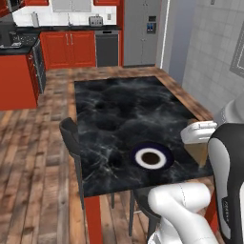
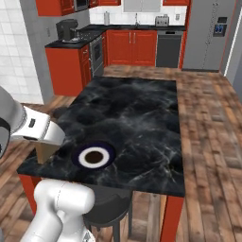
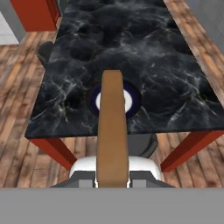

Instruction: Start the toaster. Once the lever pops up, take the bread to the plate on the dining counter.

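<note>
bread (image 3: 113,127) held edge-on in the shut claw (image 3: 113,179), short of the plate (image 3: 132,101).
going left to right: stool (image 3: 46,51), plate near the tabletop (image 3: 166,52) front edge, bare marble. risk: released from here (high, upright), the slice could tip, bounce off the rim or drop past the edge to the floor.

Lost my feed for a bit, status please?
Hand shut on the bread. Bread in the air near the plate on the dining counter. Nothing in the way.
</note>
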